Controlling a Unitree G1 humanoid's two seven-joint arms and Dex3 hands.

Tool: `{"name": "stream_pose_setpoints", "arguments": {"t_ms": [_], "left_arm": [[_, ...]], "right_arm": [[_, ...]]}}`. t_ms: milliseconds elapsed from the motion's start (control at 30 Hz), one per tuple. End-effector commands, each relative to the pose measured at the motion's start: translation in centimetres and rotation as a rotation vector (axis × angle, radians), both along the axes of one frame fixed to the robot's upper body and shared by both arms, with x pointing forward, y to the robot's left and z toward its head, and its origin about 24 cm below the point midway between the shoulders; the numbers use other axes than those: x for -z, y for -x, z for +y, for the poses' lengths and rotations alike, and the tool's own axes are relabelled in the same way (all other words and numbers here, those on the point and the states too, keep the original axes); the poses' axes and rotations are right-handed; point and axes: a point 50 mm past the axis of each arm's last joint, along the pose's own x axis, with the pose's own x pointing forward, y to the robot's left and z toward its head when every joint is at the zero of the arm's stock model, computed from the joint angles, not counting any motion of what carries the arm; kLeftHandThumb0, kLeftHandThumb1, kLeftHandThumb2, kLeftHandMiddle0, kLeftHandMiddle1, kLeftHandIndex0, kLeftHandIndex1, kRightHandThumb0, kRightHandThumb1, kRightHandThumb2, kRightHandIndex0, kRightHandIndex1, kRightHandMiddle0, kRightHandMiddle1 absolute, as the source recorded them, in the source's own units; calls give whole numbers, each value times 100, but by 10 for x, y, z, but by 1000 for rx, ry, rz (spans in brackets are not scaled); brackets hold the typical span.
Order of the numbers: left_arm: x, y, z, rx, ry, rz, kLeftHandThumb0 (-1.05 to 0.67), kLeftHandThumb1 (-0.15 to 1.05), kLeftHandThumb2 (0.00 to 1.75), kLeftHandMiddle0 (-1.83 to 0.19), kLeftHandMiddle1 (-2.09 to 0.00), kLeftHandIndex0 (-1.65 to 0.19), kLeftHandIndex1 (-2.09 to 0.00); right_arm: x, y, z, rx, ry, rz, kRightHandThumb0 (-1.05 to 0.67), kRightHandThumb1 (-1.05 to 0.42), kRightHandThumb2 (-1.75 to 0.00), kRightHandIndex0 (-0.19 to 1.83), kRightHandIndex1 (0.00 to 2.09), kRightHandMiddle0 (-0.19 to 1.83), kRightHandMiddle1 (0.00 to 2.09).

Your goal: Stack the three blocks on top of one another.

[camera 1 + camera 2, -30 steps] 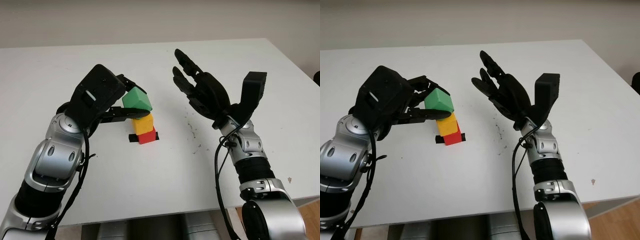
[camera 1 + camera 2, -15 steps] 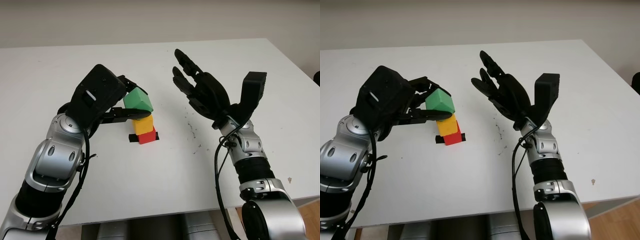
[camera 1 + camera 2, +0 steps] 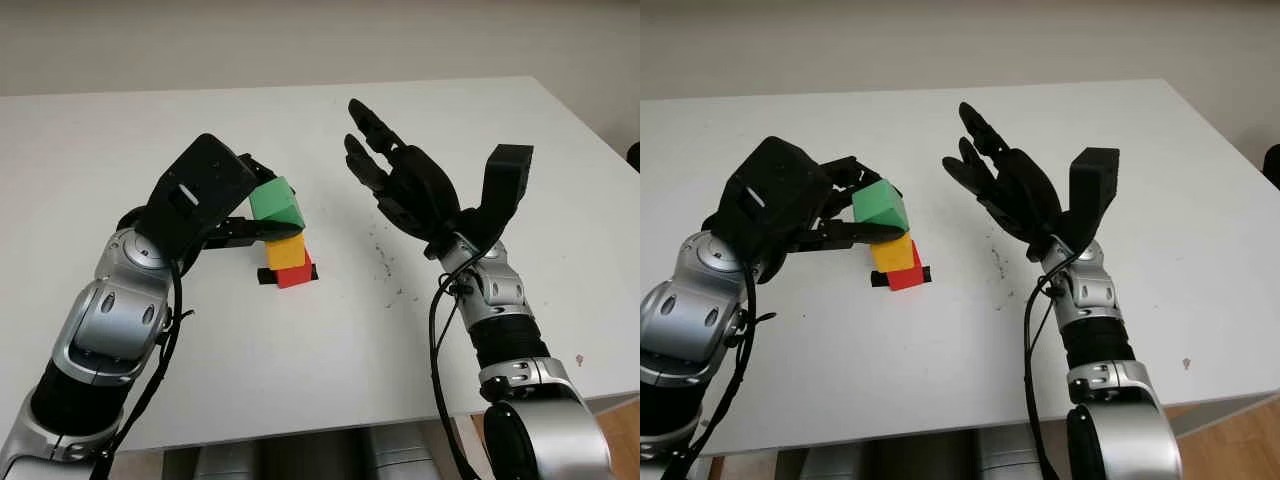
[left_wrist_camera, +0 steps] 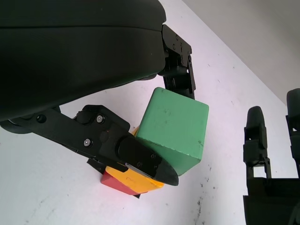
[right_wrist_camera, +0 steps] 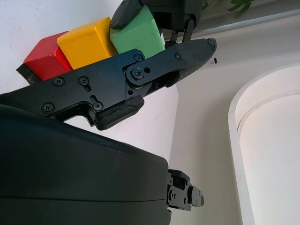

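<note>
Three blocks nearly stacked: left hand (image 3: 215, 200) pinches green block (image 3: 276, 205) tilted, at yellow block (image 3: 285, 250) which sits on red block (image 3: 296, 273), likely squaring it before release, right hand (image 3: 405, 185) open, raised just beside, over white table (image 3: 330, 340)

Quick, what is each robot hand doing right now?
Left hand: closed on the green cube block, atop the yellow block and red block.
Right hand: open, raised above the white table, holding nothing.
</note>
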Motion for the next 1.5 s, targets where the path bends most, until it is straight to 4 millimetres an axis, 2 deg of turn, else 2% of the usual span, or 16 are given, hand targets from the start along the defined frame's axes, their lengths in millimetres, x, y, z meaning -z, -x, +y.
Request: {"name": "stream_pose_setpoints", "arguments": {"t_ms": [0, 200, 267, 400, 500, 600, 833, 1400, 1467], "left_arm": [[-1, -1, 0, -8, -13, -12, -35, 94, 5, -21, -6, -33, -159], [0, -1, 1, -23, -9, -18, -36, 93, 5, -21, -6, -33, -159], [0, -1, 0, -31, -3, -15, -38, 93, 5, -18, -5, -28, -152], [0, 0, 0, -33, 5, -14, -45, 91, 5, -10, -4, -12, -114], [1, 0, 1, -23, 16, -7, -48, 90, 5, -5, -5, -15, -58], [0, 0, 1, -8, 3, -7, -51, 90, 6, -1, -5, -18, -31], [0, 0, 1, 33, -8, -11, -56, 90, 5, -4, -6, -15, -18], [-1, 0, 0, 41, 28, 0, -61, 90, 5, 2, -3, -13, -8], [-4, 1, 1, 31, 40, -10, -63, 93, 7, 3, -4, -12, -7]], "right_arm": [[-2, 1, 0, -4, -9, -14, -74, -95, -6, -19, 0, -8, 5], [-2, 2, 0, -3, -7, -18, -74, -95, -5, -19, 0, -8, 5], [-2, 2, 0, -2, -7, -18, -74, -95, -5, -19, 0, -8, 5], [-2, 2, 1, -4, -11, -19, -73, -95, -5, -19, 0, -9, 5], [-2, 2, 1, -3, -9, -17, -74, -95, -5, -19, 0, -8, 5], [-2, 2, 1, -1, -6, -21, -75, -95, -6, -19, 0, -8, 5], [-2, 2, 2, 4, -13, -14, -75, -95, -5, -19, 0, -8, 5], [-1, 1, 0, 16, -9, -20, -76, -95, -5, -19, 0, -9, 5], [-1, 0, 0, 19, -10, -20, -76, -95, -5, -19, 0, -8, 6]]}}
